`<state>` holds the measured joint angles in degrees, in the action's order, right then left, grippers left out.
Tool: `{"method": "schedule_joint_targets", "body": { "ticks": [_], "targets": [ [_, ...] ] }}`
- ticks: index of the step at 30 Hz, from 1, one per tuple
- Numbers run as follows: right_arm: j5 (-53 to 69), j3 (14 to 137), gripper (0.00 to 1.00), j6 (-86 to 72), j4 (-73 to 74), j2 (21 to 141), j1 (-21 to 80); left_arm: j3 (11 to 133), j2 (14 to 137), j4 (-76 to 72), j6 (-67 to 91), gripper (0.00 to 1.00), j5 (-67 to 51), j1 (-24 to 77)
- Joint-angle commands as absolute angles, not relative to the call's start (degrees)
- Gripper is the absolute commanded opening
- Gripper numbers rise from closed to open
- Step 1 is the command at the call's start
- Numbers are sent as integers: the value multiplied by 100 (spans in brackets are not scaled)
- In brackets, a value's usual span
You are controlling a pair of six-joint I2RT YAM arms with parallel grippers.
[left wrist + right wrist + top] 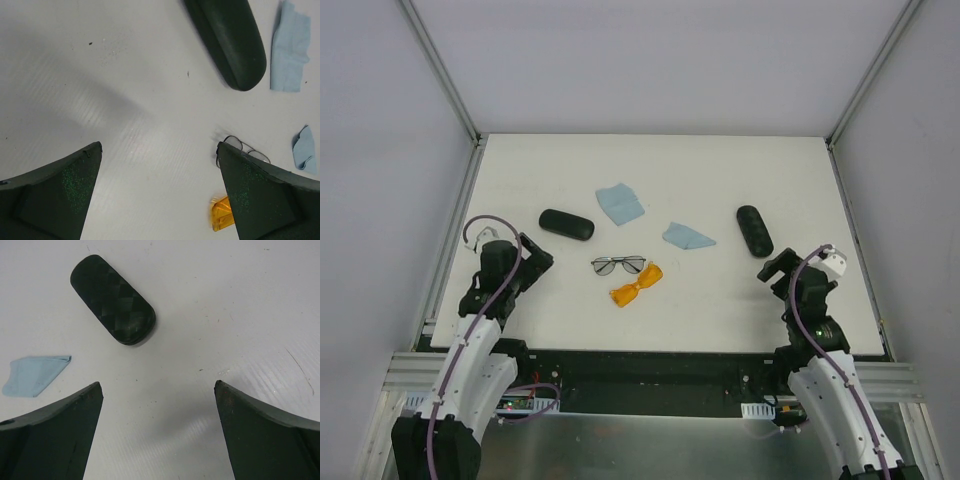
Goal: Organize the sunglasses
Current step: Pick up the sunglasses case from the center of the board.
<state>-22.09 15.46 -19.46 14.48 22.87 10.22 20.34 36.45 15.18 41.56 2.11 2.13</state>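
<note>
Sunglasses (618, 265) number two pairs, cases (566, 224) two, cloths (619, 204) seemingly two.

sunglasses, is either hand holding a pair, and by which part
Nothing is held: left hand and right hand are open; wire-framed pair and orange pair lie on the table.

Left case (566, 224) and right case (754, 230) (both black, closed) flank larger blue cloth (619, 204) and smaller cloth (688, 236).

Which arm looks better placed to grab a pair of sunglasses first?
Left, probably: the left end effector sits nearer the wire pair and orange pair, and its camera sees both; the right end effector faces a case.
</note>
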Motion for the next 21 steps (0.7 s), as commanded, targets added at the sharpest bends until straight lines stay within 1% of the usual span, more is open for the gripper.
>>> {"method": "schedule_joint_targets", "body": {
  "ticks": [1, 5, 8, 11, 16, 21],
  "targets": [
    [-2391, 1898, 96, -1969, 1643, 2548, 1002, 2794, 4182, 1784, 4798, 99, 650, 150],
    [-2461, 1942, 96, -1986, 1722, 2637, 1002, 3347, 4946, 1924, 5036, 99, 974, 149],
    [-2505, 1916, 96, -1995, 1731, 2541, 1002, 3778, 5334, 2109, 5308, 99, 1414, 150],
    [-2593, 1881, 96, -2013, 1793, 2365, 1011, 4226, 5842, 2118, 5475, 99, 1617, 158],
    [-2637, 1828, 96, -1986, 1793, 2145, 1011, 4859, 6713, 2145, 5844, 98, 1617, 158],
    [-2461, 1854, 96, -1934, 1696, 2293, 1002, 5281, 7680, 2180, 6415, 96, 1346, 167]
  ]
}}
